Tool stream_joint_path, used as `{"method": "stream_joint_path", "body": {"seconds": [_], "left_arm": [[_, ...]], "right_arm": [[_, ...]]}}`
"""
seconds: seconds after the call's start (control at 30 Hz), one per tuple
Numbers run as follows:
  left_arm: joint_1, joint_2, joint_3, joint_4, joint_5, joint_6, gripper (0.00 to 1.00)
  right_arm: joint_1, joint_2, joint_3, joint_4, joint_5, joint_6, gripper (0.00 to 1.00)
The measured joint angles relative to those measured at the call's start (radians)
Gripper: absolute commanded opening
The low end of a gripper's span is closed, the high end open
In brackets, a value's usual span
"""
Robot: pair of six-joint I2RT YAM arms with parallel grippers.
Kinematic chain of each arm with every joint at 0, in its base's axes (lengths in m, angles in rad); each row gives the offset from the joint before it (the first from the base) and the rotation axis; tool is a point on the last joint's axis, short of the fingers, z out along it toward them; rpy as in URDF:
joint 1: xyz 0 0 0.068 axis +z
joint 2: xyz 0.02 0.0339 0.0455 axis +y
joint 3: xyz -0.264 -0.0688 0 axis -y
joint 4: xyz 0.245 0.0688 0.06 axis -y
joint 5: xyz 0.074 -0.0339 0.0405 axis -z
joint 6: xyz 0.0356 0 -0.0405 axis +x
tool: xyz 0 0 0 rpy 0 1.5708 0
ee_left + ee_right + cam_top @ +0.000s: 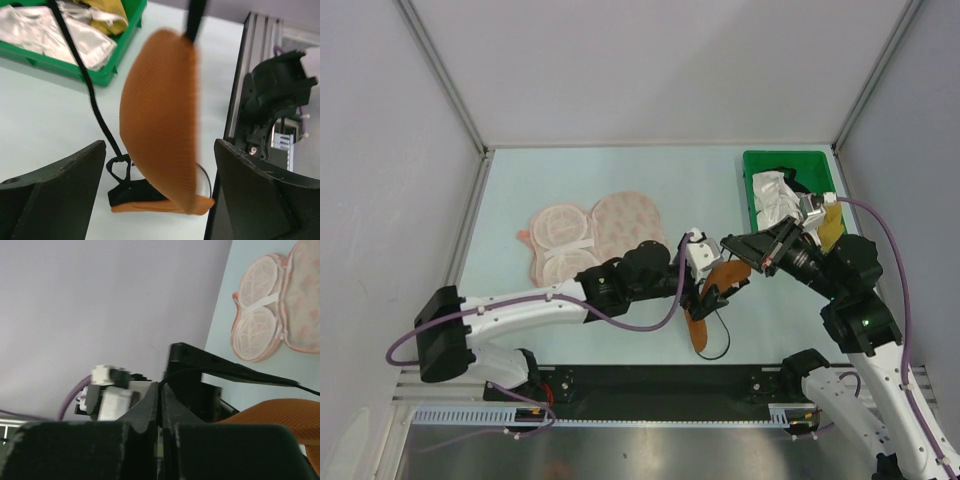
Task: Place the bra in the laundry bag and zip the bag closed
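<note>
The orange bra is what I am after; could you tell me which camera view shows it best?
The left wrist view: one ribbed cup of the bra hangs mid-frame and large, with its black strap. The top external view shows the bra small and low in the frame; the right wrist view catches only an orange edge.

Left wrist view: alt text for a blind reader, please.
An orange bra hangs by a black strap between the open jaws of the left gripper, its lower end on the table. Behind, a green bin holds clothes.
</note>
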Motion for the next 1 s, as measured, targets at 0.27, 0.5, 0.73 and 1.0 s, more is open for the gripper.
{"method": "stream_joint_path", "body": {"seconds": [0.27,0.5,0.73,1.0], "left_arm": [[0.012,0.087,0.108,-0.119,-0.092,-0.001,0.08],[0.018,0.000,0.212,-0.387,-0.497,-0.182,0.06],[0.020,-0.110,0.259,-0.601,-0.673,-0.399,0.05],[0.020,-0.118,0.259,-0.749,-0.740,-0.578,0.00]], "right_arm": [[-0.012,-0.008,-0.002,0.042,0.008,0.002,0.39],[-0.012,0.006,0.006,-0.078,0.080,-0.164,0.75],[0.007,-0.066,-0.121,-0.044,0.072,-0.438,0.82],[0.399,-0.076,-0.457,0.237,0.118,-0.585,0.95]]}}
